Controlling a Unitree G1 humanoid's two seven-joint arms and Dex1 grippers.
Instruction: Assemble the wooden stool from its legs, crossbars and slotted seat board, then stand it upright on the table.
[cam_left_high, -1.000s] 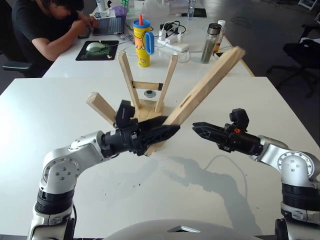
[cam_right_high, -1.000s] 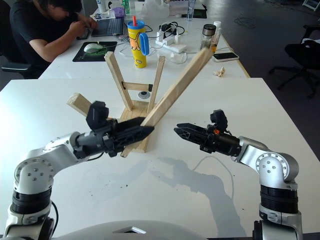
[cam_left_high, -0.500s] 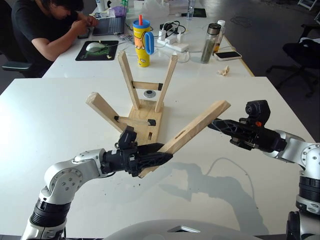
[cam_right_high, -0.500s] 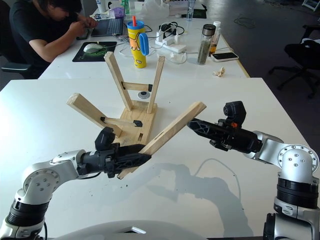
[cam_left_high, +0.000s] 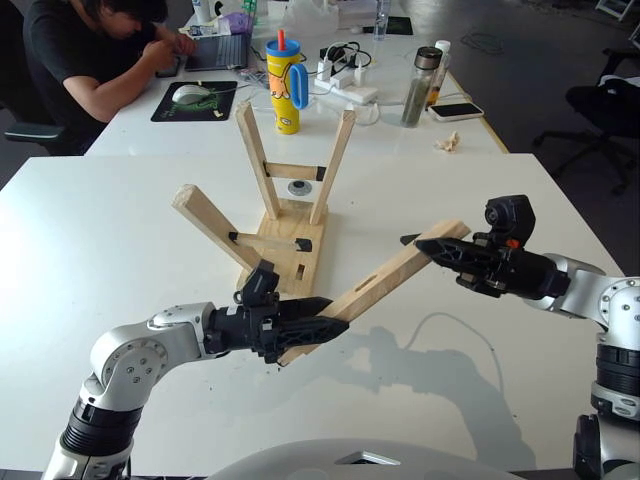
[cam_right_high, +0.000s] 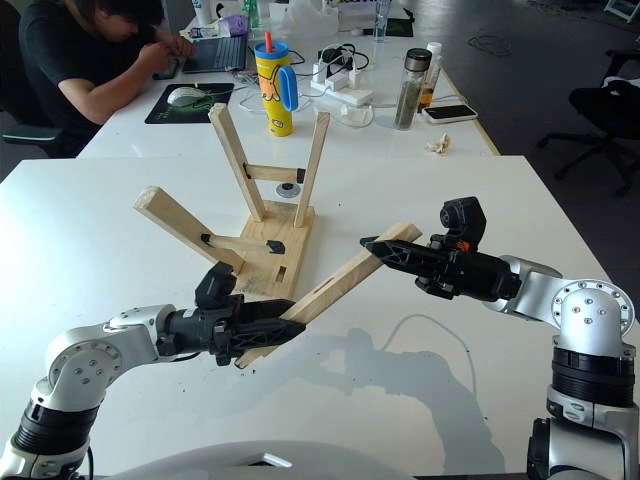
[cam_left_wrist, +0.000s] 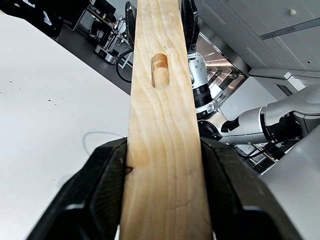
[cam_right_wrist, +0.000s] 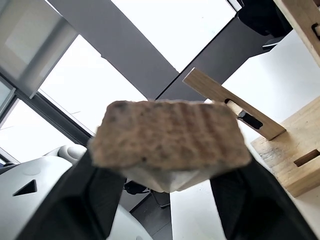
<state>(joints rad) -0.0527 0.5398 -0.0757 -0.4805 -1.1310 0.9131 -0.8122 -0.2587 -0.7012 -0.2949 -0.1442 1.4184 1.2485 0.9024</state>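
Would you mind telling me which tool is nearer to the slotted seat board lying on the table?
Left. The left tool grips the loose leg close by the near edge of the seat board; the right tool holds the leg's far end, farther off.

Silver rounded elbow housings (cam_left_high: 128, 357) dotted with screws, black forearms (cam_left_high: 232, 327), tapered black left tool (cam_left_high: 318, 326), right tool (cam_left_high: 424, 243)

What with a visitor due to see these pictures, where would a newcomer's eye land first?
First on the long wooden leg slanting above the table, gripped at its lower end by the left hand and at its upper end by the right hand. Next, behind it, on the half-built stool, seat down on the table with its legs pointing up.
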